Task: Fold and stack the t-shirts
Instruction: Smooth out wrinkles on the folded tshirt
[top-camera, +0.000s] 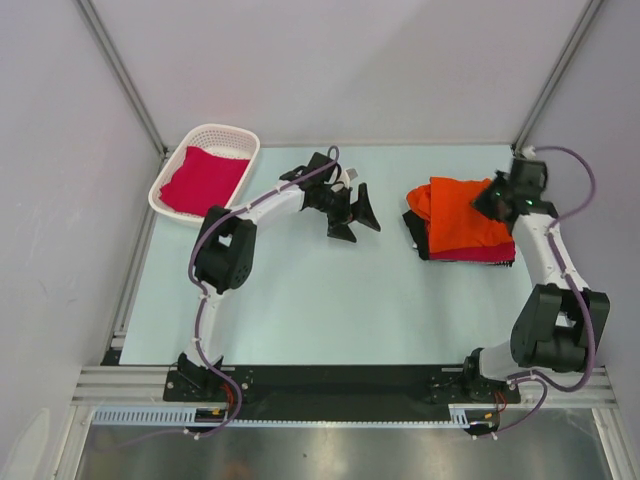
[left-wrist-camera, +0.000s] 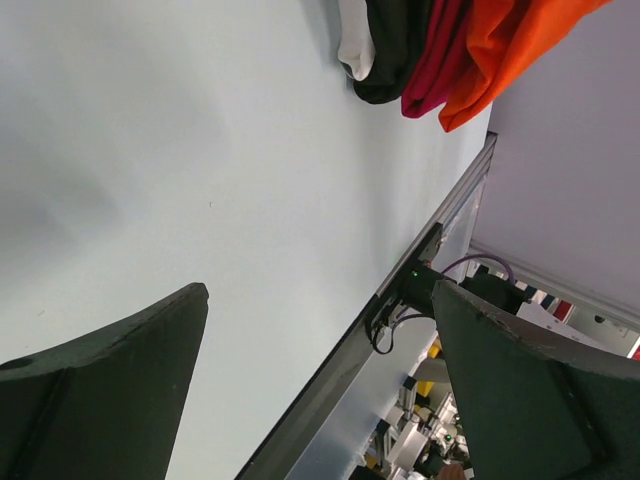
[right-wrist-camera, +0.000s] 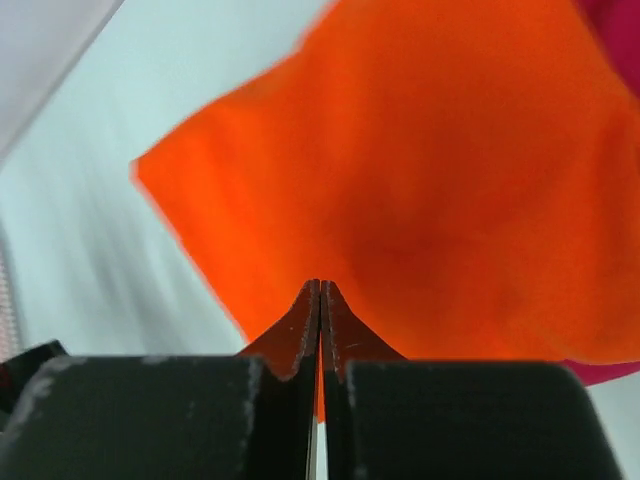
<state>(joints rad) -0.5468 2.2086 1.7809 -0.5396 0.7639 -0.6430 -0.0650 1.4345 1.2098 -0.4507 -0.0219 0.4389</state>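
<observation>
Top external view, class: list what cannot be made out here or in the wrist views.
1. Top view: how many garments lie under the bright orange cloth t-shirt; it covers them.
2. Right wrist view: whether the shut right claw pinches cloth; its fingers hide that.

- The left arm rises from its base at the near left, bends at the elbow and reaches far and to the right, toward the middle.
- The left gripper points right, tilted downward, with its jaws spread wide.
- The right arm folds back at the near right, its forearm running toward the far side.
- The right gripper points left and down, its fingers pressed together.
</observation>
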